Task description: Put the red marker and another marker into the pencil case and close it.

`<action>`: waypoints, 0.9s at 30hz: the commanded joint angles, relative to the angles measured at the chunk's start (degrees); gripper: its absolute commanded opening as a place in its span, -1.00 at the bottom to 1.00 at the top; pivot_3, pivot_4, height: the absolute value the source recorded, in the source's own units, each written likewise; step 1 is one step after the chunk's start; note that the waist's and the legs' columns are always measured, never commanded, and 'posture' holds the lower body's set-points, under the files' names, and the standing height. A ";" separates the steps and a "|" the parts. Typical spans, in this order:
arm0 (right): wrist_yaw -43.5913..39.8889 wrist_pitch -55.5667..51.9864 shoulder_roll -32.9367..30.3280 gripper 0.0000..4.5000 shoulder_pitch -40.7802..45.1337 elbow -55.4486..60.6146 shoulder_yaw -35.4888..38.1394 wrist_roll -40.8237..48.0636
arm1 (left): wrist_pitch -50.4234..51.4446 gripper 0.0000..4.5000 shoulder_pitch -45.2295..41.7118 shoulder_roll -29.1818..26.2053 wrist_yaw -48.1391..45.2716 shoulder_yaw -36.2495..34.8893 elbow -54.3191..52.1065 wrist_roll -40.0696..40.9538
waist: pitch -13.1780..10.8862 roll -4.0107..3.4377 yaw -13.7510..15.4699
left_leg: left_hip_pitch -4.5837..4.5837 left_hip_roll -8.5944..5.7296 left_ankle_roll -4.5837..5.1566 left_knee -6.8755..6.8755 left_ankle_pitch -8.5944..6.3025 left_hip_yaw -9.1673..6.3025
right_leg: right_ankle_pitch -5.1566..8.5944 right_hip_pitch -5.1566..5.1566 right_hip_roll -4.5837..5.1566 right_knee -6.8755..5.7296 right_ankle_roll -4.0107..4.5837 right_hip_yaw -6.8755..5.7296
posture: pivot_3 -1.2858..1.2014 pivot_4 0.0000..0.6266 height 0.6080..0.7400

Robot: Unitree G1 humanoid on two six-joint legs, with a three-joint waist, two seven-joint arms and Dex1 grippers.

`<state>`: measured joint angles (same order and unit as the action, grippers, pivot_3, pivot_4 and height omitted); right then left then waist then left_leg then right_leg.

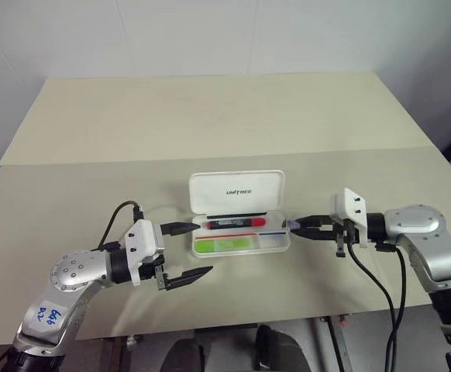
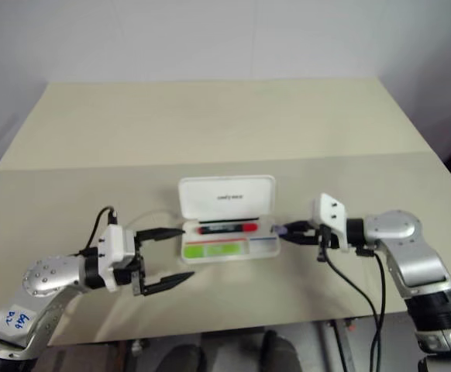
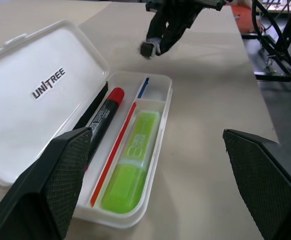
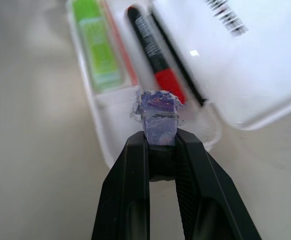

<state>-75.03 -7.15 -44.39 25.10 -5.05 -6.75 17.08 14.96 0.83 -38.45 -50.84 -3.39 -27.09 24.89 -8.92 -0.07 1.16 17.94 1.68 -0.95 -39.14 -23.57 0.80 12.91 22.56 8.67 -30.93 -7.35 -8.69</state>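
The white pencil case (image 1: 237, 190) lies open at the table's middle, its printed lid folded back behind it. Inside, the red marker (image 1: 237, 224) rests along the hinge side and the lime-green marker (image 1: 225, 246) lies in the front compartment. My left gripper (image 1: 205, 248) stands open at the case's left end, one finger beside the back corner and the other in front of the case. My right gripper (image 1: 297, 225) is shut on a small purple object (image 4: 158, 112) just off the case's right end, above the table.
The beige table (image 1: 210, 116) stretches wide behind the case, with a seam across it. Its front edge runs close below both arms. Black cables hang from each wrist.
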 commanded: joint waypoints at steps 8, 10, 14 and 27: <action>-7.18 7.79 5.94 -0.82 8.50 -10.21 -6.00 -4.40 | -2.98 1.00 -0.02 -1.37 -0.18 -2.77 0.77 -0.86 | -0.03 -0.06 0.02 | 0.01 0.11 -0.12 -0.02 -0.01 0.01 | -0.02 0.00 0.00 -0.01 -0.03 -0.28 | 0.03 -0.52 1.00; -7.20 7.63 6.49 -0.82 8.78 -10.33 -6.21 -4.55 | -2.99 1.00 -0.05 -1.30 -0.02 -2.72 0.66 -0.93 | -0.05 -0.09 0.03 | 0.01 0.12 -0.13 -0.02 -0.01 0.02 | -0.02 0.00 0.00 -0.01 -0.03 -0.31 | 0.03 -0.52 1.00; -8.36 8.20 6.14 -0.82 9.54 -11.93 -6.12 -5.41 | -2.88 1.00 0.06 -1.19 0.23 -2.76 0.34 -0.88 | -0.06 -0.10 0.03 | 0.01 0.12 -0.15 -0.02 -0.01 0.02 | -0.02 0.00 0.00 -0.01 -0.04 -0.32 | 0.03 -0.52 1.00; -11.13 9.29 6.89 0.89 14.59 -12.95 -4.42 -3.74 | -3.36 1.00 -2.86 -1.11 -0.28 -1.86 2.58 -1.40 | -0.08 -0.14 -0.33 | -0.06 0.15 -0.20 -0.02 0.01 0.08 | -0.03 0.00 0.00 -0.04 -0.06 -0.33 | 0.03 -0.52 1.00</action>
<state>-85.11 1.86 -37.56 38.58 -19.45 -13.13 11.64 13.00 -1.37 -39.36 -50.89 -5.13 -23.87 23.99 -9.00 -0.21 0.82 17.87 1.83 -1.15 -39.16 -23.56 0.88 12.87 22.56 8.67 -30.96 -7.40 -9.03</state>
